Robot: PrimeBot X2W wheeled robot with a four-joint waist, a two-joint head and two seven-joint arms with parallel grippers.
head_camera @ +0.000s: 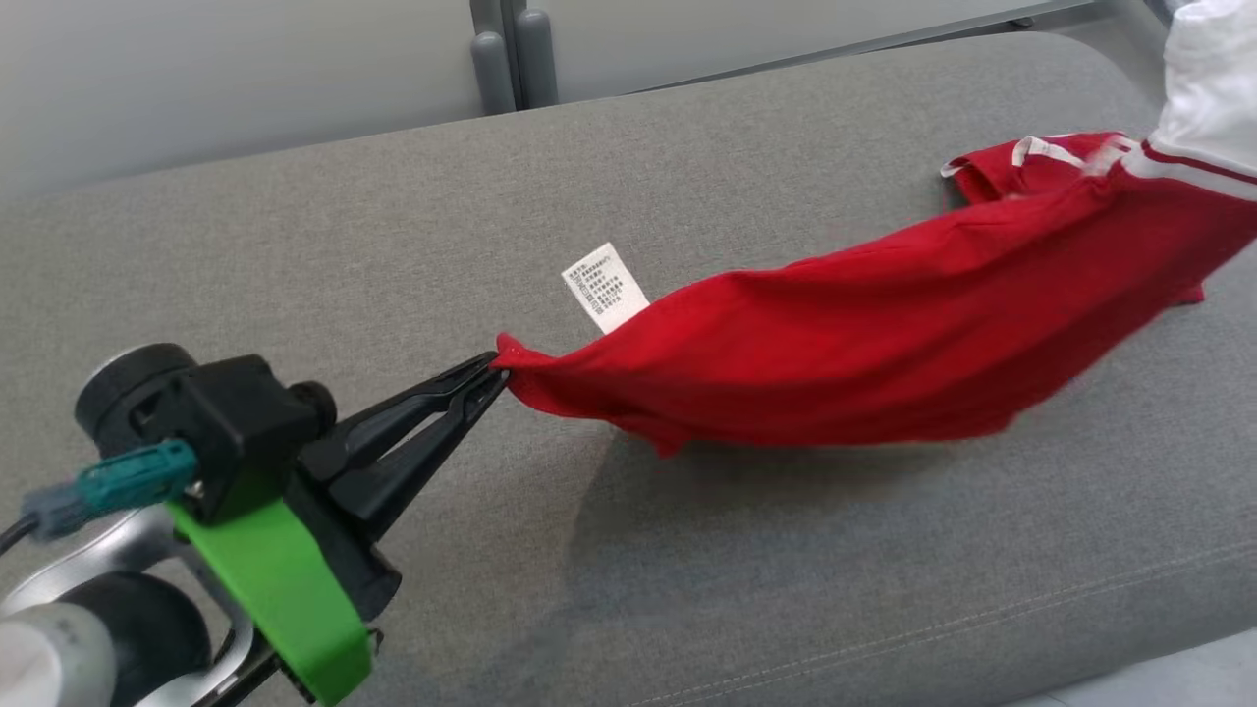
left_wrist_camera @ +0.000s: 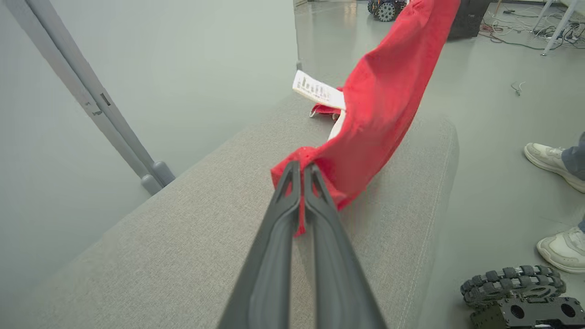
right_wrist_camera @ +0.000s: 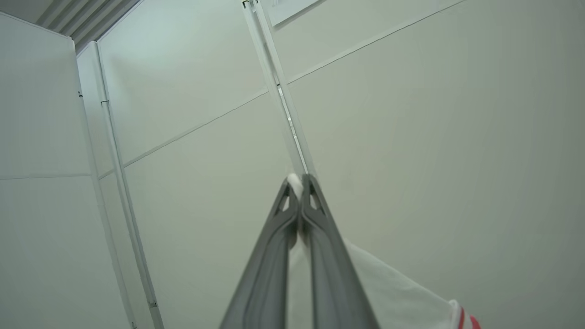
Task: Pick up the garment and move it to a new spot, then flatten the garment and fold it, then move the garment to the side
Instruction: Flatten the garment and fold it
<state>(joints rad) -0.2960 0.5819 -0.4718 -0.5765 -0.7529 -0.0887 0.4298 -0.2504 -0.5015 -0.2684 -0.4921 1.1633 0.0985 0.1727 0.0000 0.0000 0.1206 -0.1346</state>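
Head view: left gripper [head_camera: 496, 378] is clamping a corner of the red garment [head_camera: 884, 344], stretching it over the grey sofa [head_camera: 687, 177]; white end running off frame.
Left wrist view: a person's shoes [left_wrist_camera: 550, 160] are standing beside the sofa.
Right wrist view: right gripper [right_wrist_camera: 299, 180] is pinching the garment's white edge against bare wall [right_wrist_camera: 434, 137].

The left gripper [head_camera: 501, 378] is tapering to a point on two long, slim black fingers [head_camera: 393, 410]. Behind them, a boxy black housing [head_camera: 236, 412] is carrying a round black cap [head_camera: 128, 378]. A teal plug [head_camera: 137, 473] is feeding a dark cable [head_camera: 12, 535] out to the left. A bright green bracket [head_camera: 285, 599] is sitting beside a silver ring [head_camera: 88, 574] and a pale forearm [head_camera: 39, 658]. Close up, the right gripper [right_wrist_camera: 299, 179] is showing grey fingers with small triangular cut-outs near the tips.
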